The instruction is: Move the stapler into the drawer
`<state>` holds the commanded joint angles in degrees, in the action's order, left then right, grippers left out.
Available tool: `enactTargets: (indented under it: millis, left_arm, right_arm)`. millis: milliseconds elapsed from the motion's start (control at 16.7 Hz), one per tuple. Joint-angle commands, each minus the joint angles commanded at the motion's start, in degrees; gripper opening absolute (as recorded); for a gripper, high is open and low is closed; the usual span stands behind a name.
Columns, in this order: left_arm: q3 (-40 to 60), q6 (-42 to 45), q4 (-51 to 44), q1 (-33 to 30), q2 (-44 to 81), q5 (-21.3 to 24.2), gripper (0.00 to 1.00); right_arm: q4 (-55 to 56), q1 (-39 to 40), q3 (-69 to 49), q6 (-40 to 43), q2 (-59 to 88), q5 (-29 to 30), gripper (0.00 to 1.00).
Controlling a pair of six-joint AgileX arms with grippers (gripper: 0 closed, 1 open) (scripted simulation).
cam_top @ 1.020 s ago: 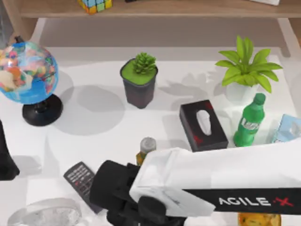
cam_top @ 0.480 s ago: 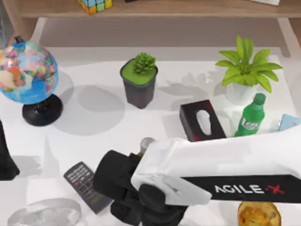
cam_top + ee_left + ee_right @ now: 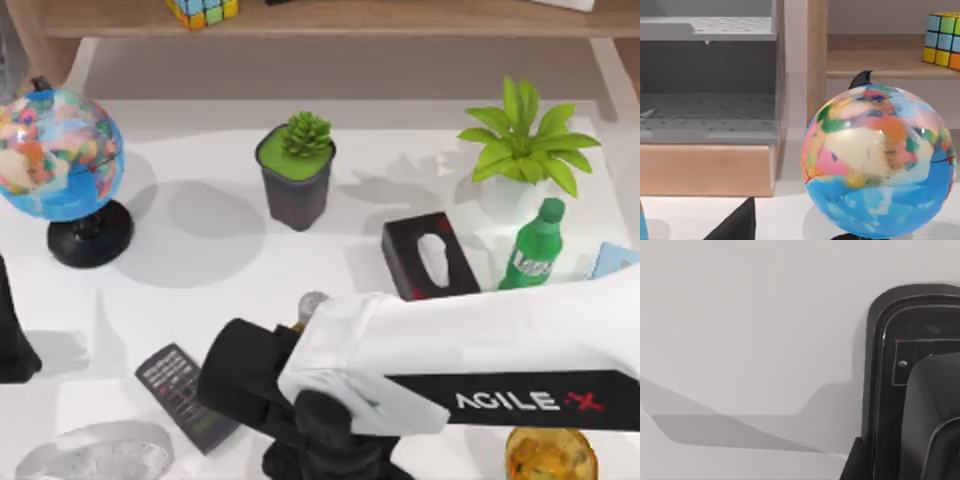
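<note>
Two arms: right arm (image 3: pixel 470 370) stretched low across table (image 3: pixel 220 270), wrist beside remote (image 3: pixel 185 395); finger state impossible to tell; left arm (image 3: pixel 12 330) parked at left edge

White desk (image 3: pixel 220 260), seen from above.

- Upper left: multicoloured globe (image 3: pixel 55 150) on a black stand.
- Upper centre: dark pot with a small green succulent (image 3: pixel 296 172).
- Upper right: leafy green plant (image 3: pixel 525 140) in a white pot; just below it, a green bottle (image 3: pixel 530 255).
- Right of centre: black tissue box (image 3: pixel 428 255).
- Top edge: wooden shelf (image 3: pixel 400 18) carrying a colour cube (image 3: pixel 202 10).
- Lower left: dark-grey remote (image 3: pixel 180 392) with buttons; beneath it, a clear glass dish (image 3: pixel 90 452).
- Lower right: right arm (image 3: pixel 470 370), white with a black AgileX band, reaching toward lower centre; a small grey-capped bottle (image 3: pixel 312 306) is at its upper edge, an amber object (image 3: pixel 552 455) below it.
- Left edge: black part of the left arm (image 3: pixel 12 335).
</note>
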<state>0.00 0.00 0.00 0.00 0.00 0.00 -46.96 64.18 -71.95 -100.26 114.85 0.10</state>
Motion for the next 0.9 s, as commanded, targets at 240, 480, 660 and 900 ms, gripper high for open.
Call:
enactTargets:
  millis: [240,480,660,900]
  left_arm:
    - [0.0,0.0,0.0,0.0,0.0,0.0,1.0]
    - [0.0,0.0,0.0,0.0,0.0,0.0,1.0]
    - [0.0,0.0,0.0,0.0,0.0,0.0,1.0]
    - [0.0,0.0,0.0,0.0,0.0,0.0,1.0]
  right_arm:
    - [0.0,0.0,0.0,0.0,0.0,0.0,0.0]
    - [0.0,0.0,0.0,0.0,0.0,0.0,0.0]
    - [-0.01,0.14,0.06,-0.05,-0.11,-0.01,0.0]
    - [-0.55,2.51,-0.27,0.4,-2.92,-1.18,0.0]
